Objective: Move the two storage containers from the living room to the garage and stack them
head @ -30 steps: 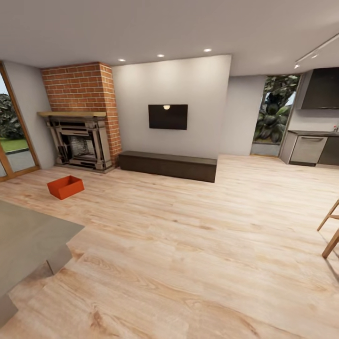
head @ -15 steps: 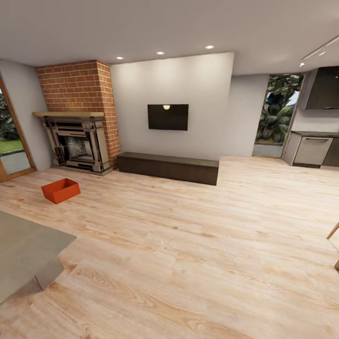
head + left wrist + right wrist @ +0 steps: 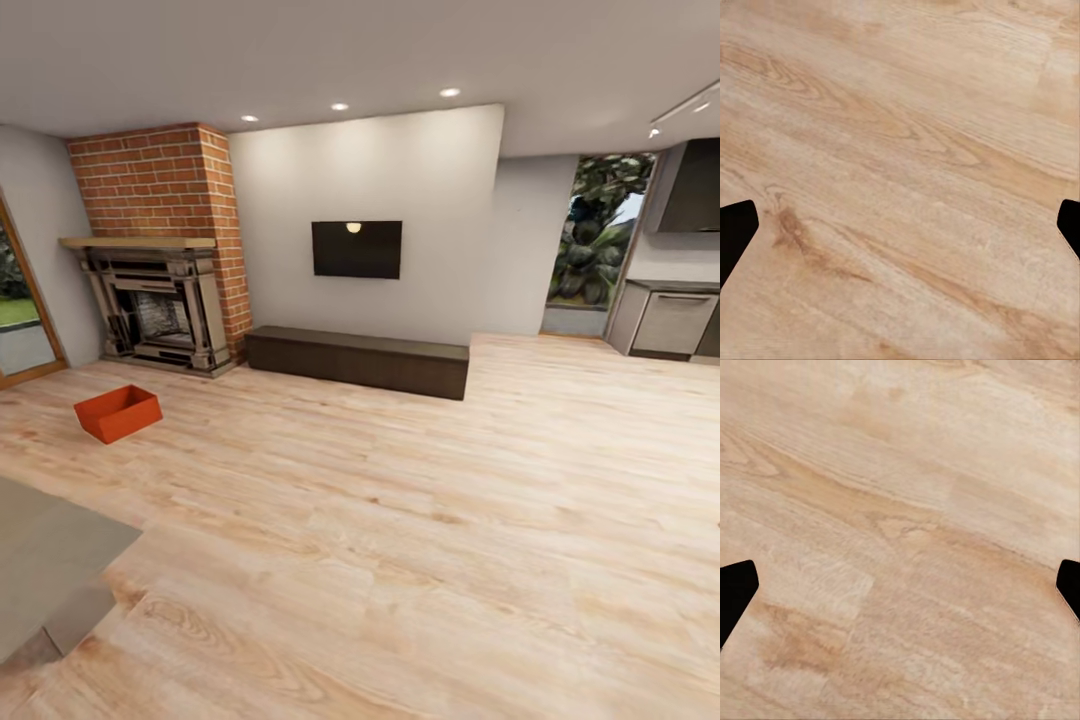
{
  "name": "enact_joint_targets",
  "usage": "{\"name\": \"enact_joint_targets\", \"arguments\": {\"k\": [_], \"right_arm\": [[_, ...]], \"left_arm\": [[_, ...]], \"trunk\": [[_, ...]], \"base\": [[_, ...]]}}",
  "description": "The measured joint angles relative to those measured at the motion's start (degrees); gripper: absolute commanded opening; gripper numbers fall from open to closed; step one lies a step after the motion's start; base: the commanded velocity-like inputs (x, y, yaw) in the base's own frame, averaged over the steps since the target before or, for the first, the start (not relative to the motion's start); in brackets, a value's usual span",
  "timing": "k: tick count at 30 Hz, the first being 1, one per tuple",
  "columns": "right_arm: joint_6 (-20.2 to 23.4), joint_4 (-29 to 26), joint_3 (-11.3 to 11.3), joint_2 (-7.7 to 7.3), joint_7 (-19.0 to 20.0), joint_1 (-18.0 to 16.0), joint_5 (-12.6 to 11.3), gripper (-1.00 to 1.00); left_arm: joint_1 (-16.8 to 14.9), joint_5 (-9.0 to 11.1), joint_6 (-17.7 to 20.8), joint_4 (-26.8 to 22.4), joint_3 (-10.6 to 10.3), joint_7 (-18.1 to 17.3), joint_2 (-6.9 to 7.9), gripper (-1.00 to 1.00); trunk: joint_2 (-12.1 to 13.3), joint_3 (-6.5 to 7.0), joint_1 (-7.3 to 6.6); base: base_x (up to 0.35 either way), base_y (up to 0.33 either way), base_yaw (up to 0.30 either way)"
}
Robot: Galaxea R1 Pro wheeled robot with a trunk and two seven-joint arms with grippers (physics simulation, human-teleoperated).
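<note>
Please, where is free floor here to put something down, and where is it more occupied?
Wide bare wood-plank floor lies between the dark low bench and the grey furniture corner. The left side is busier: the red-orange storage container sits before the brick fireplace.

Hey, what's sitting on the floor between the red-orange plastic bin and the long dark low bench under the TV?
Nothing: the head view shows bare light wood-plank floor between red-orange bin and dark bench.
</note>
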Motion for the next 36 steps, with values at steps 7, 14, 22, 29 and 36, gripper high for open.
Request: {"name": "enact_joint_targets", "arguments": {"k": [7, 14, 22, 29, 36], "right_arm": [[0.0, 0.0, 0.0, 0.00, 0.0, 0.0, 0.0, 1.00], [-0.1, 0.0, 0.0, 0.00, 0.0, 0.0, 0.0, 1.00], [-0.1, 0.0, 0.0, 0.00, 0.0, 0.0, 0.0, 1.00], [-0.1, 0.0, 0.0, 0.00, 0.0, 0.0, 0.0, 1.00], [-0.1, 0.0, 0.0, 0.00, 0.0, 0.0, 0.0, 1.00]], "left_arm": [[0.0, 0.0, 0.0, 0.0, 0.0, 0.0, 0.00, 1.00], [0.0, 0.0, 0.0, 0.0, 0.0, 0.0, 0.00, 1.00], [0.0, 0.0, 0.0, 0.0, 0.0, 0.0, 0.01, 1.00], [0.0, 0.0, 0.0, 0.0, 0.0, 0.0, 0.00, 1.00], [0.0, 0.0, 0.0, 0.0, -0.1, -0.1, 0.00, 1.00]], "trunk": [[0.0, 0.00, 0.00], [0.0, 0.00, 0.00], [0.0, 0.00, 0.00], [0.0, 0.00, 0.00], [0.0, 0.00, 0.00]], "base": [[0.343, 0.000, 0.000], [0.344, 0.000, 0.000], [0.344, 0.000, 0.126], [0.344, 0.000, 0.214], [0.343, 0.000, 0.043]]}}
